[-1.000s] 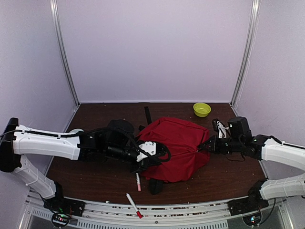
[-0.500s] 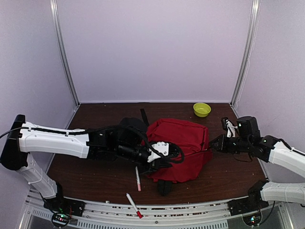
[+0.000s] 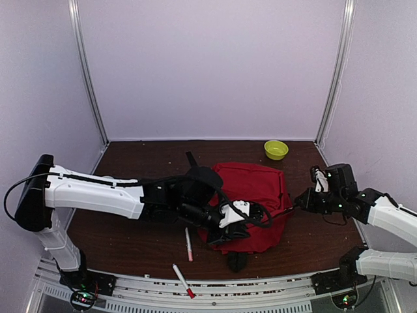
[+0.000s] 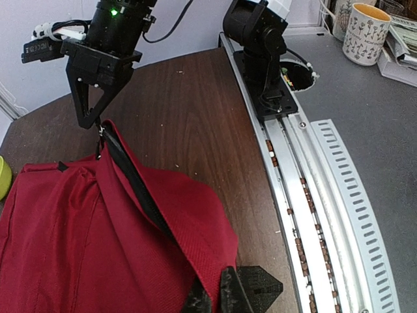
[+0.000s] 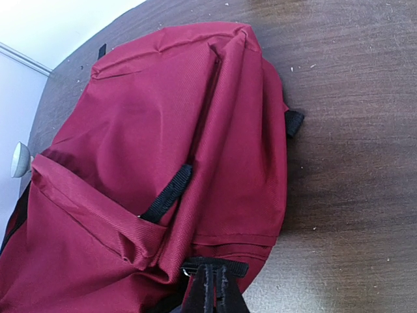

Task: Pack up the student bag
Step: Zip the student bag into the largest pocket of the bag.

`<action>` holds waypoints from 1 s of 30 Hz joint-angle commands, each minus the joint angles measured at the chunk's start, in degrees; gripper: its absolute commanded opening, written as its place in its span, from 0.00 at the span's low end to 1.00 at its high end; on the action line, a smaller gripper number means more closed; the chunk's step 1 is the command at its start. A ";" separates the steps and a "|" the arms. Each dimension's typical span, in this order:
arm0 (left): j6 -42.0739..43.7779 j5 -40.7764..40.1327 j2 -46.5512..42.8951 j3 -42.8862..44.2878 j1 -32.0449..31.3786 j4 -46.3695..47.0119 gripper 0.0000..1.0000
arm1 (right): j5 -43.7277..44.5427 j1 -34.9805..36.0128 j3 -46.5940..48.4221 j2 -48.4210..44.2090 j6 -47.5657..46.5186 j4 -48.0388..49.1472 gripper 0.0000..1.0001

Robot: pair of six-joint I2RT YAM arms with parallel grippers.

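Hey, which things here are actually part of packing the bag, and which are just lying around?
In the job: large red fabric backpack; left gripper and right gripper, both clamped on it.
Lying about: small yellow-green bowl at the back; two white red-tipped markers near the front edge, perhaps meant for packing; patterned mug off the table.

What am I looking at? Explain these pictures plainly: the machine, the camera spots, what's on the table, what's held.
Two robot arms are bolted at the table's near edge. The wide picture comes from a camera above and behind them; the other two come from cameras on the wrists. On the table lie a red bag, a yellow bowl and two pens. The left pincer and the right pincer are each shut on the bag's edge, one from either side.
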 commanded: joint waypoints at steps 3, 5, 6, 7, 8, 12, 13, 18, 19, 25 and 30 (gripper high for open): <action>-2.00 6.01 0.70 1.04 -1.31 3.30 0.00 | 4.52 -1.39 -1.38 1.35 -0.06 2.10 0.00; -2.51 6.00 1.66 1.40 -1.42 3.70 0.00 | 4.08 -1.39 -1.42 1.80 0.11 2.46 0.00; -2.77 5.88 2.18 1.72 -1.49 3.87 0.00 | 3.77 -1.39 -1.64 1.87 0.16 2.72 0.00; -3.00 6.16 2.66 2.21 -1.57 3.86 0.00 | 3.39 -1.39 -1.82 2.02 0.31 3.05 0.00; -3.03 6.49 3.10 2.59 -1.64 3.84 0.00 | 3.15 -1.39 -2.02 2.07 0.46 3.33 0.00; -2.83 8.63 3.84 3.24 -2.05 4.02 0.00 | 3.67 -1.40 -2.35 2.16 0.59 3.39 0.00; -2.61 9.57 3.72 3.07 -2.13 4.02 0.00 | 4.61 -1.39 -2.22 2.09 0.57 3.02 0.00; 2.08 10.16 2.54 1.16 -4.81 3.48 0.00 | 6.08 -1.82 -1.32 2.80 0.97 4.12 0.00; 2.91 10.03 2.66 1.13 -5.55 2.76 0.00 | 5.91 -1.82 -0.92 3.35 0.99 4.65 0.00; 3.28 13.69 2.53 1.14 -6.51 0.37 0.00 | 5.45 -2.18 2.17 7.46 0.32 5.82 0.00; 2.04 10.83 4.16 2.98 -6.63 0.12 0.00 | 3.85 -2.31 3.33 8.86 0.00 6.76 0.00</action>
